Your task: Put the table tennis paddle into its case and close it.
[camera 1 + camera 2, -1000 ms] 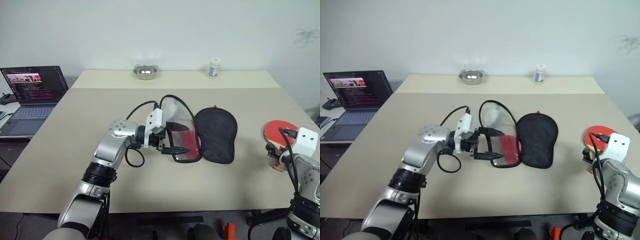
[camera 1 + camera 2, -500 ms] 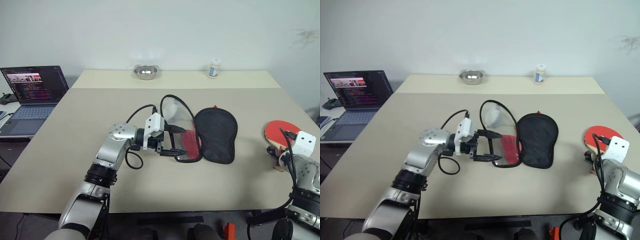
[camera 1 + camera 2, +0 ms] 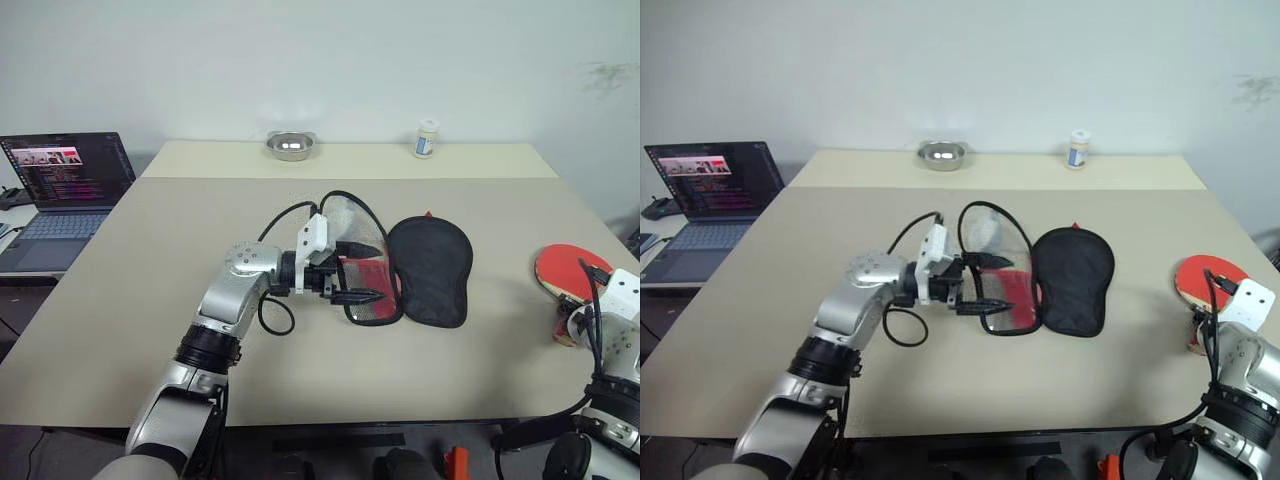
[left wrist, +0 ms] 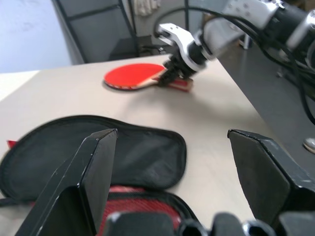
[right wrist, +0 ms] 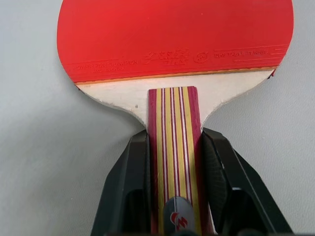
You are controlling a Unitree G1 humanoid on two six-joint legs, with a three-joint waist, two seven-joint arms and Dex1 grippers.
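Note:
The table tennis paddle lies red face up near the table's right edge, handle toward me. My right gripper is shut on its striped wooden handle, one black finger pressed to each side; the left wrist view shows the same grip on the paddle. The case lies unzipped mid-table: its black half is flat, and the other half lies open flat beside it, see-through mesh with a red part toward me. My left gripper hovers level at the case's mouth, open, with nothing between its fingers.
An open laptop sits on a side table at the left. A metal bowl and a small white bottle stand at the far edge. The table's right edge runs just past the paddle.
My right gripper has slid to the right and down, and its fingers have closed on the paddle's handle. The left gripper has stayed open at the case.

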